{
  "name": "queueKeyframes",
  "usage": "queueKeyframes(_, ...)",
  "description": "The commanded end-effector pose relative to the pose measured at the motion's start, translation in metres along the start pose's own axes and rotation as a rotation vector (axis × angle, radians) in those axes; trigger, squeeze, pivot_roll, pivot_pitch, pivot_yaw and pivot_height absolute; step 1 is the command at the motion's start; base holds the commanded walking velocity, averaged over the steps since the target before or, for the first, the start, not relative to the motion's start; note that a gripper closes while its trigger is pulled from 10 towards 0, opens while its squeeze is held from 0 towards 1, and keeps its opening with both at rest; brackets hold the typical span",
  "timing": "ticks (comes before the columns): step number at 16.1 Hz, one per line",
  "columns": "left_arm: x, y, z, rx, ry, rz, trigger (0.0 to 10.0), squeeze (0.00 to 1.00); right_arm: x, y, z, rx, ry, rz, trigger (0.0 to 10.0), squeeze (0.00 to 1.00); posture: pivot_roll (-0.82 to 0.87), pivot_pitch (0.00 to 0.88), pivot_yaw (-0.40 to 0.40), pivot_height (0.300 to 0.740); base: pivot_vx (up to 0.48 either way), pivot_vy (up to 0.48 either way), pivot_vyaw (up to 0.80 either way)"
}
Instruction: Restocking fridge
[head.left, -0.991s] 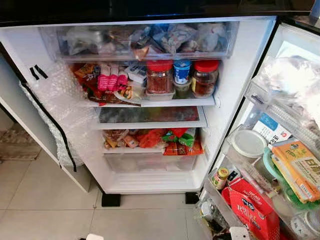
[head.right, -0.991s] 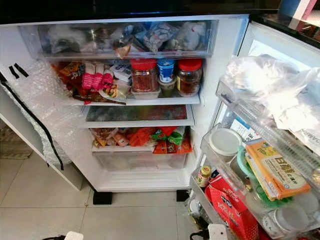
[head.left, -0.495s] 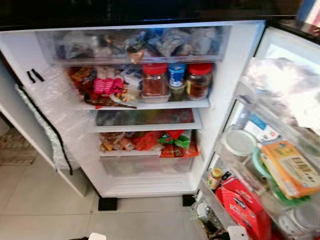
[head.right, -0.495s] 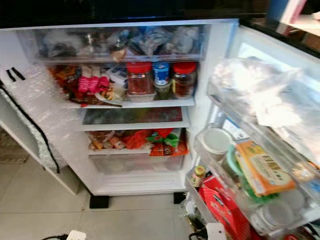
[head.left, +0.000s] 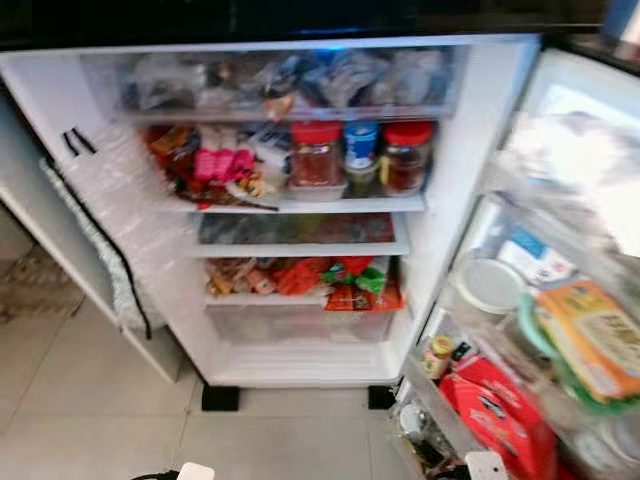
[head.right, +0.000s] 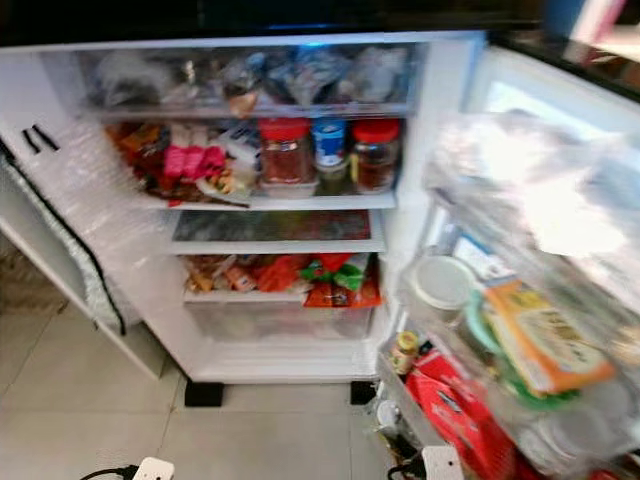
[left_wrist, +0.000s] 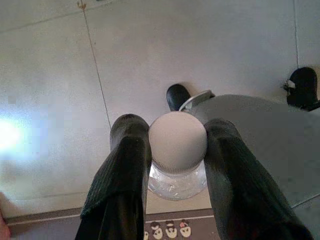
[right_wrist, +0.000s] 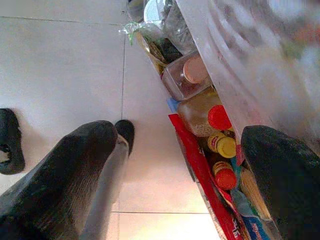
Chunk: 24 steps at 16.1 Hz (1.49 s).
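Note:
The open fridge (head.left: 470, 180) stands in front of me, its shelves crowded. In the left wrist view my left gripper (left_wrist: 177, 132) is shut on a clear jar (left_wrist: 177, 185) with a round white cap (left_wrist: 177, 142), held above the tiled floor. My right gripper (right_wrist: 182, 137) is open with nothing between its fingers, hanging over the floor beside the lowest door bin, where red- and yellow-capped bottles (right_wrist: 220, 145) stand. Two red-lidded jars (head.left: 316, 155) and a blue-lidded one (head.left: 360, 148) share the upper shelf.
The fridge door (head.left: 560, 110) stands open on the right, its bins holding a white-lidded tub (head.left: 487, 285), an orange and green box (head.left: 590, 335) and a red box (head.left: 500, 415). Bubble wrap (head.left: 110, 220) covers the left wall. A white part of my own arm shows against the floor tiles.
The head views have swayed a little and are more blurred now. Nothing inside the fridge or on its door has moved.

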<state>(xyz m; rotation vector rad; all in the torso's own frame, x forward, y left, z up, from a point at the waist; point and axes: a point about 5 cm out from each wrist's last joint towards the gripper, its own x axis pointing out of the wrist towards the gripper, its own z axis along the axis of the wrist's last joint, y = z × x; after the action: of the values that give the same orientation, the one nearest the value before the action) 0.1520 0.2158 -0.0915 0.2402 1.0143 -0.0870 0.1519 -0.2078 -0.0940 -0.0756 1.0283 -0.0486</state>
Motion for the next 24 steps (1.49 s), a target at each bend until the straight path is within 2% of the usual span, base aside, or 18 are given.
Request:
queueKeyframes(1,-0.003,-0.002,-0.013,0.005,0.036,-0.009,10.0,0.0,-0.001,0.002,-0.007,0.01,0.02,0.012,10.0,0.0,-0.03,0.131,-0.021,0.74,0.0,0.0,0.0)
queueKeyframes(6,-0.007,-0.002,-0.028,-0.011,0.068,-0.003,10.0,0.0,-0.005,0.002,-0.023,-0.018,0.048,0.038,10.0,0.0,0.01,0.158,-0.032,0.74,0.0,-0.156,0.0)
queueKeyframes(9,-0.009,-0.001,-0.034,-0.013,0.079,0.001,10.0,0.0,-0.007,0.004,-0.027,-0.056,0.038,0.056,10.0,0.0,-0.03,0.16,-0.033,0.74,0.0,-0.26,0.0)
queueKeyframes(11,-0.009,-0.001,-0.035,-0.006,0.082,-0.002,10.0,0.0,-0.007,0.004,-0.028,-0.039,0.029,0.054,10.0,0.0,-0.03,0.162,-0.032,0.74,0.0,-0.259,0.0)
queueKeyframes(12,0.0,-0.012,-0.005,0.002,0.007,-0.024,10.0,0.0,-0.008,0.005,-0.03,-0.015,0.027,0.05,10.0,0.0,-0.03,0.164,-0.028,0.74,0.0,-0.262,0.0)
queueKeyframes(13,0.004,-0.021,0.017,0.009,-0.046,-0.041,10.0,0.0,-0.008,0.006,-0.031,-0.004,0.028,0.052,10.0,0.0,-0.03,0.168,-0.025,0.74,0.0,-0.262,0.0)
queueKeyframes(16,0.006,-0.024,0.022,0.028,-0.06,-0.051,10.0,0.0,-0.007,0.007,-0.029,-0.005,0.029,0.065,10.0,0.0,-0.02,0.171,-0.021,0.74,0.0,-0.254,0.0)
queueKeyframes(20,0.006,-0.021,0.025,0.018,-0.07,-0.039,10.0,0.0,-0.007,0.006,-0.029,0.007,0.028,0.037,10.0,0.0,-0.02,0.166,-0.02,0.74,0.0,0.0,0.0)
queueKeyframes(24,0.006,-0.016,0.046,0.013,-0.17,-0.013,10.0,0.0,-0.007,0.006,-0.027,0.012,0.024,0.04,10.0,0.0,-0.02,0.167,-0.019,0.74,0.0,0.0,0.0)
